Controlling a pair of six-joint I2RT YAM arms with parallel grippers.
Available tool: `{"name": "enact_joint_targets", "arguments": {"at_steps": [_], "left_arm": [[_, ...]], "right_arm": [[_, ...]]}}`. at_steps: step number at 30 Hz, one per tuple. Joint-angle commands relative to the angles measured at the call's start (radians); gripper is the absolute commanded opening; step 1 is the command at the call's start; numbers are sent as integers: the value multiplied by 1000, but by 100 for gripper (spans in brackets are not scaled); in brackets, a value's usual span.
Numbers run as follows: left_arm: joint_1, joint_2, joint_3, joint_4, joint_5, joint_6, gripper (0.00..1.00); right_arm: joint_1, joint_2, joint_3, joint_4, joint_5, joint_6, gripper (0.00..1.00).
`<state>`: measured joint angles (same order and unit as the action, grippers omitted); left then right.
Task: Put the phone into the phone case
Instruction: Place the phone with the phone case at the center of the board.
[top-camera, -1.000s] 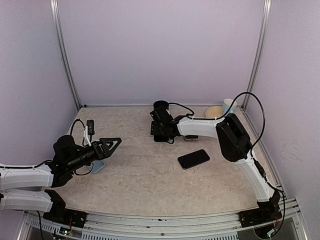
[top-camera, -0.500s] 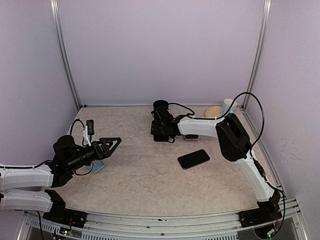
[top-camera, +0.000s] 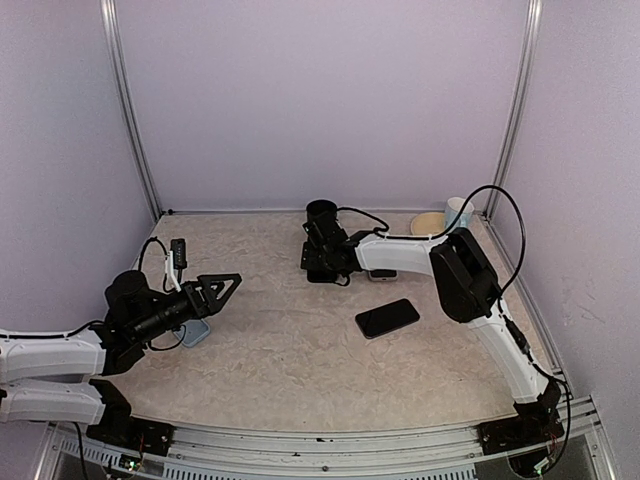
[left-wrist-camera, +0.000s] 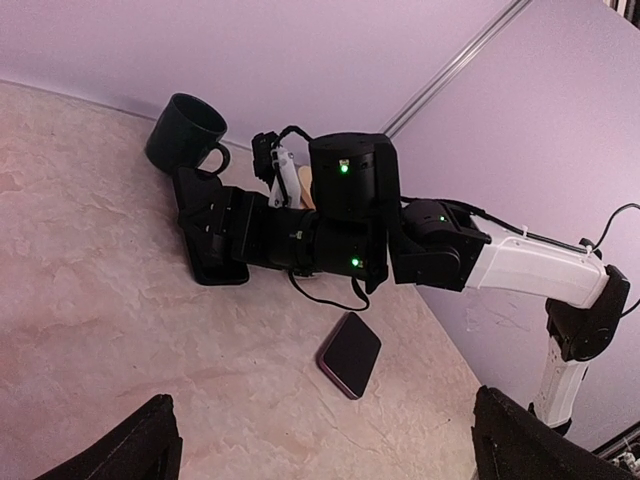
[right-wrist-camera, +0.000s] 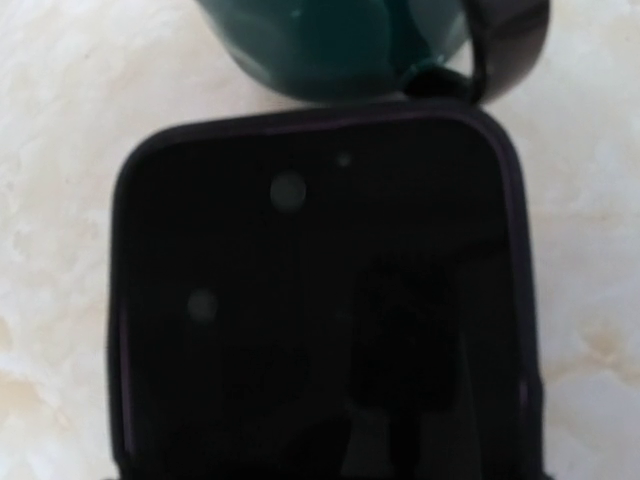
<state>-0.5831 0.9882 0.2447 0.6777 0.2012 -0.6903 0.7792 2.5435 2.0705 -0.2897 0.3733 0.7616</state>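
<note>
The phone (top-camera: 387, 318) is in the phone case at my right gripper; another black slab with a purplish edge is lying flat right of the table's middle, also in the left wrist view (left-wrist-camera: 350, 354). The phone case (right-wrist-camera: 320, 300), black with a dark purple rim, lies at the back just in front of a dark mug (top-camera: 322, 212). My right gripper (top-camera: 320, 258) is down on the case (top-camera: 322, 276). The case fills the right wrist view and hides the fingers. My left gripper (top-camera: 222, 285) hovers open at the left with nothing between its fingertips (left-wrist-camera: 150, 440), facing the other slab from a distance.
A small blue object (top-camera: 195, 333) lies under the left gripper, and a small black device (top-camera: 180, 250) sits behind it. A yellow bowl (top-camera: 428, 222) and a pale cup (top-camera: 457, 210) stand in the back right corner. A grey item (top-camera: 382, 275) shows under the right forearm.
</note>
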Motion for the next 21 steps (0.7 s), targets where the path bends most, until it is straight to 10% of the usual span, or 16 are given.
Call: {"name": "enact_joint_targets", "arguments": {"at_steps": [1,21], "left_arm": [[0,-14,-11,-1,-8,17,99],[3,-32,-16,-4,-17,16,99]], "right_arm": [[-11,39,23,16,-6,25,79],[-12,44,33,15,-16,24,84]]}}
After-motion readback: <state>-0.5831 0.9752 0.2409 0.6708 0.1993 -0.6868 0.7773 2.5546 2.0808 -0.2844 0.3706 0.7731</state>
